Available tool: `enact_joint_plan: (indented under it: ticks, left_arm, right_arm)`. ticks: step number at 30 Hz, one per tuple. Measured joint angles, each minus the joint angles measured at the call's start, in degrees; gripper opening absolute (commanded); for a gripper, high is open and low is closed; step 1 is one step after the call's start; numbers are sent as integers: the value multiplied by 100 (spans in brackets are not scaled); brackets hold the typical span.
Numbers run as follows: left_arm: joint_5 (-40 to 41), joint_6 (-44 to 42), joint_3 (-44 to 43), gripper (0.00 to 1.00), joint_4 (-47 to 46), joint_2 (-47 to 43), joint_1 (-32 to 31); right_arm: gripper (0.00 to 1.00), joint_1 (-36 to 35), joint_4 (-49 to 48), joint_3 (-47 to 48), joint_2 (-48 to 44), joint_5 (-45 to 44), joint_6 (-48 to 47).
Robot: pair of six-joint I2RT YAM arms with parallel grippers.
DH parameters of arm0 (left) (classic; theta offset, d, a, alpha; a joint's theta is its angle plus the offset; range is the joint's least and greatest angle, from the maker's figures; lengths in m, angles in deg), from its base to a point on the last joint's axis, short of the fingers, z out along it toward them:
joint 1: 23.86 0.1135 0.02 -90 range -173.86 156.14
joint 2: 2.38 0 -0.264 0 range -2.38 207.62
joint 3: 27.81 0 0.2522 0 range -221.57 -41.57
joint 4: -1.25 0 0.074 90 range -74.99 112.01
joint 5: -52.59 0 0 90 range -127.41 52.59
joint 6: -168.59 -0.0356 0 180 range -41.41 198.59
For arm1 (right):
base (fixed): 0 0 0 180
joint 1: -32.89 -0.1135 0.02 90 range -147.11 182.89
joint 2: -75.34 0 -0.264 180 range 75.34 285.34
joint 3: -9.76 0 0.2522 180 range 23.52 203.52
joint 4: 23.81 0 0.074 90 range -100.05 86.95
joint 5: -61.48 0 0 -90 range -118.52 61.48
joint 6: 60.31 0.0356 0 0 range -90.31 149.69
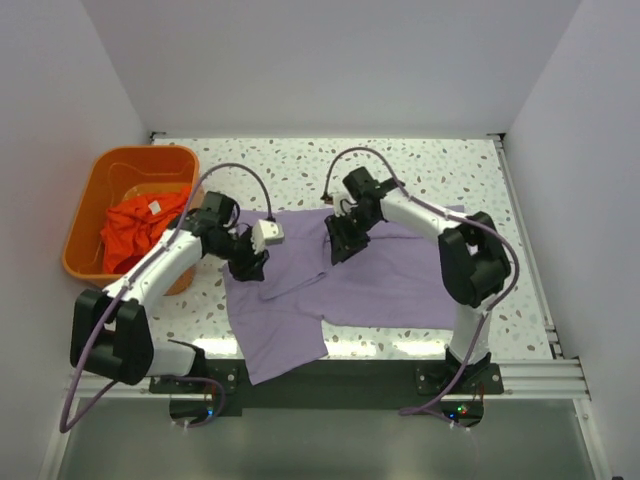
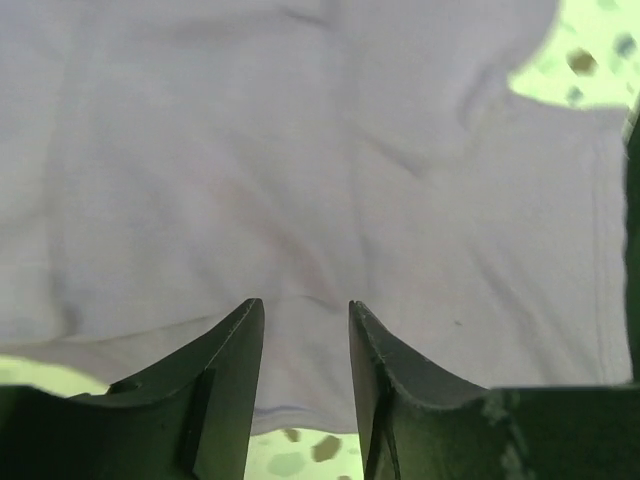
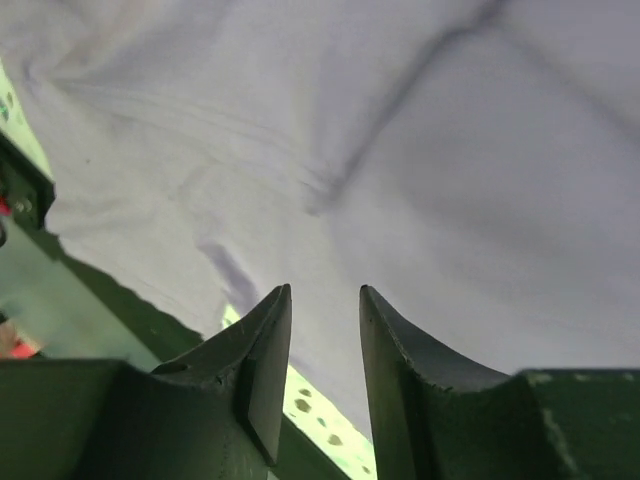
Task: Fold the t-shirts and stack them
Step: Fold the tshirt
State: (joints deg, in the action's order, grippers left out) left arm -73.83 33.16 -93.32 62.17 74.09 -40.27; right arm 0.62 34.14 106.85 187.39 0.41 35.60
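- Speckled surface [image 1: 420, 160]: lavender t-shirt [image 1: 390, 285] spread out, sleeve over near edge.
- L end effector [image 1: 250, 268] & R end effector [image 1: 337, 248] low over its far half, both w/ fingers parted, nothing pinched.
- Best bet: pinch edge cleanly, lift both sides evenly.
- Orange-red t-shirt [image 1: 135, 225] waits in basket [image 1: 85, 215], far left.
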Motion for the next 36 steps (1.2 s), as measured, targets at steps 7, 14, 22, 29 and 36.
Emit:
enact_joint_plan:
  ticks: [7,14,22,29,36]
  left_arm:
    - [586,1436,-1106,43,-1311,997,407]
    - [1615,2618,-2129,38,-1921,2455,404]
    - [2800,3126,-2262,35,-2009,3244,442]
    - [3401,3150,-2730,34,-2159,3864,708]
    - [3709,3143,-3370,37,-2378,4358,741]
  right_arm:
    - [15,1241,33,212,-787,-1314,-595]
    - [5,2050,-236,166,-734,-2885,-892]
    - [2,2468,-643,140,-120,-4061,-1257]
    - [1,2559,-761,332,651,-4627,-1473]
    - [0,2557,-675,1248,1386,-5056,-1626]
